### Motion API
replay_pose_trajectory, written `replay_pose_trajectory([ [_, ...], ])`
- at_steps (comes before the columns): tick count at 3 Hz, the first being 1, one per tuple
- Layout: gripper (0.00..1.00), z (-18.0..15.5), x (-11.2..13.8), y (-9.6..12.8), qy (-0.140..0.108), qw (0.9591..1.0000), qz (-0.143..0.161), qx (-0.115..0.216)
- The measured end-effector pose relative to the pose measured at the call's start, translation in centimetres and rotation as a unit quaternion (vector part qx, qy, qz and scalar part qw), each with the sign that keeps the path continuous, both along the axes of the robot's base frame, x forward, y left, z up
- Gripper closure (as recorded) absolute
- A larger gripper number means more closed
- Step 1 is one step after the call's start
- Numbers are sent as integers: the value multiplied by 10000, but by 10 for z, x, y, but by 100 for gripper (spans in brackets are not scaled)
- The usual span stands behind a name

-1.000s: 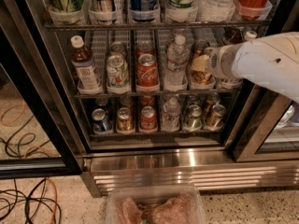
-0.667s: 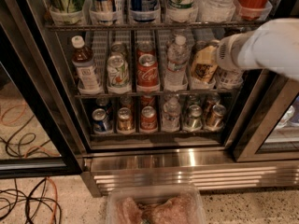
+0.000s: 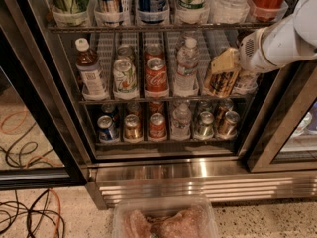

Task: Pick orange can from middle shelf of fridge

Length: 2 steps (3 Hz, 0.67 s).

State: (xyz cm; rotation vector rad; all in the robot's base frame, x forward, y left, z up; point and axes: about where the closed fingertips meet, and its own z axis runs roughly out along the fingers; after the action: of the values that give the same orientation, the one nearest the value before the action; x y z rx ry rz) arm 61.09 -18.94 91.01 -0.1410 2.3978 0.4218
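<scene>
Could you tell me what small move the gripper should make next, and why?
Probably a slow pull straight back out of the fridge: the gripper is against the orange can, which leans tilted at the right end of the middle shelf, with a water bottle close on its left.

floor (image 3: 277,222) speckled | cables (image 3: 29,217) left | clear tub (image 3: 163,202) centre | gripper (image 3: 237,66) at middle shelf (image 3: 163,99) right

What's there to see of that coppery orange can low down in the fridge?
The orange can is shiny copper-coloured metal with a silver lid, standing upright at the front of its lane on the wire shelf, between a blue can and a red can. Nothing grips it: the pincer is at the shelf above, far right.
</scene>
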Motion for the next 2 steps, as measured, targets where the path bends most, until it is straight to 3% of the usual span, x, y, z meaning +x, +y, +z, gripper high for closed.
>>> replay_pose_trajectory([
  [1, 100, -30, -31, 9, 979, 9948, 201, 197],
  [2, 100, -44, -58, 10, 1542, 9873, 379, 85],
])
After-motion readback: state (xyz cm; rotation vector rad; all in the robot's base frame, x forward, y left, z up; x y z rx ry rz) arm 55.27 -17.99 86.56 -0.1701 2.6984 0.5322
